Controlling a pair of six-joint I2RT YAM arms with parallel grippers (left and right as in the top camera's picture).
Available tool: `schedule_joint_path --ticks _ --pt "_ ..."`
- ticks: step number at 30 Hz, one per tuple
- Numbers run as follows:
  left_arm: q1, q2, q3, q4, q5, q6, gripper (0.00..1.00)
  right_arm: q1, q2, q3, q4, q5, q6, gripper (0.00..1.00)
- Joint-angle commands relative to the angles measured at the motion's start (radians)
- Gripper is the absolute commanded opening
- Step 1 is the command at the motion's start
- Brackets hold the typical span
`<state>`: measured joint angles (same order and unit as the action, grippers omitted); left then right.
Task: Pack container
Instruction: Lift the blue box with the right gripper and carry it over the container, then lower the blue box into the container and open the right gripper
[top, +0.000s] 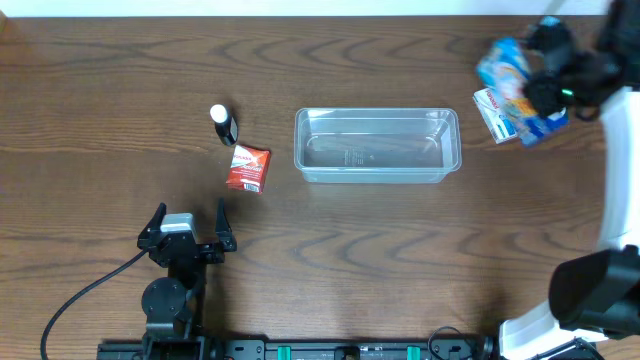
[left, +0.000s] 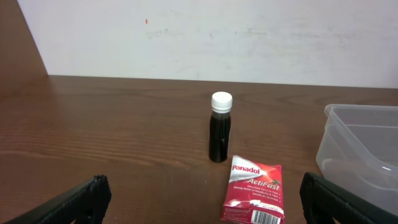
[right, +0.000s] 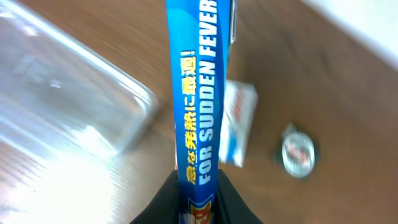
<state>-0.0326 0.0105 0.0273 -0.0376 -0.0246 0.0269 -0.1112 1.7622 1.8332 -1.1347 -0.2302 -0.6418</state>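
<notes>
The clear plastic container (top: 377, 145) sits mid-table; it also shows in the left wrist view (left: 360, 143) and the right wrist view (right: 62, 93). My right gripper (top: 548, 75) is shut on a blue fever-patch box (right: 198, 93) and holds it above the table, right of the container's right end. The box also shows in the overhead view (top: 503, 68). My left gripper (top: 187, 228) is open and empty, near the front edge. A red Panadol packet (top: 247, 167) lies just ahead of it, left of the container. A small dark bottle with a white cap (top: 224, 124) stands behind the packet.
A white and blue box (top: 490, 112) lies on the table right of the container, under the held box. A small dark green item with a round white face lies beside it in the right wrist view. A white wall runs along the far edge.
</notes>
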Motion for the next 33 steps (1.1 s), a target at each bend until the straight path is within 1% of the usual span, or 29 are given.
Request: schedule_joint_path --ticks 1,3,6,8,11,16,27,33 --pt "0.007 -0.006 -0.023 -0.032 -0.002 0.006 0.98 0.149 -0.023 0.032 -0.005 0.026 -0.122 0.15" --pt "0.007 -0.006 -0.023 -0.032 -0.002 0.006 0.98 0.247 -0.023 0.032 0.001 0.025 -0.183 0.15" --pt "0.007 -0.006 -0.023 -0.032 -0.002 0.006 0.98 0.352 -0.021 0.031 0.005 0.038 -0.249 0.15" --pt "0.007 -0.006 -0.023 -0.032 -0.002 0.006 0.98 0.402 -0.020 0.027 0.005 0.067 -0.282 0.14" --pt "0.007 -0.006 -0.023 -0.032 -0.002 0.006 0.98 0.443 -0.015 0.017 0.005 0.060 -0.320 0.13" --pt "0.007 -0.006 -0.023 -0.032 -0.002 0.006 0.98 0.461 0.011 0.000 -0.011 0.060 -0.374 0.11" --pt "0.007 -0.006 -0.023 -0.032 -0.002 0.006 0.98 0.438 0.108 -0.018 -0.056 0.058 -0.373 0.12" --pt "0.007 -0.006 -0.023 -0.032 -0.002 0.006 0.98 0.431 0.163 -0.018 -0.113 0.070 -0.372 0.12"
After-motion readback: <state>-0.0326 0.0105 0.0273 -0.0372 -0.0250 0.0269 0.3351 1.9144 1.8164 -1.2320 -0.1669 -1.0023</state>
